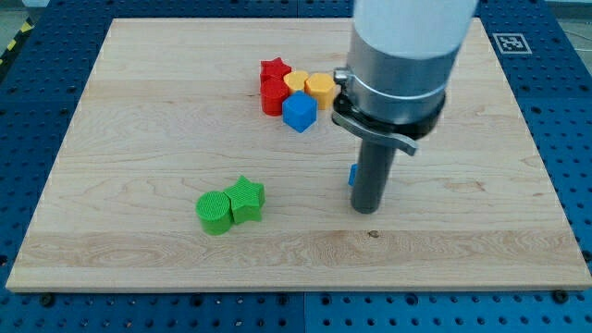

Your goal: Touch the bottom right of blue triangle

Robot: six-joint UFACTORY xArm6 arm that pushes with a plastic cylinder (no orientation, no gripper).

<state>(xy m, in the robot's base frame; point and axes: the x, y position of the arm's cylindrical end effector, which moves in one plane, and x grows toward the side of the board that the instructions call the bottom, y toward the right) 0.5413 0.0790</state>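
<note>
My tip stands on the counter right of centre and a little toward the bottom edge. The tool is a plain rod with nothing to clench or release, so it grasps nothing and only presses or pushes. Just beside the rod on the view's left, a thin sliver of blue shows. I take this for the blue triangle, almost wholly hidden behind the rod, so its shape cannot be confirmed. My tip sits at the sliver's lower right, seemingly touching or very nearly so, though the contact point is hidden. In my judgement the task is at its closing step, the approach made and the touch either just landed or a hair short. Any further move should be a slight nudge toward the view's left and top, gentle enough not to shove the block away. Farther out, toward the top edge near its middle, a cluster sits close together: a red star, a red block below it, a yellow block, a yellow hexagon-like block and a blue cube. Toward the bottom-left part lie a green cylinder and a green star, touching. The counter is pale wood, resting on a blue perforated base, with a fiducial marker by the top-right corner.
</note>
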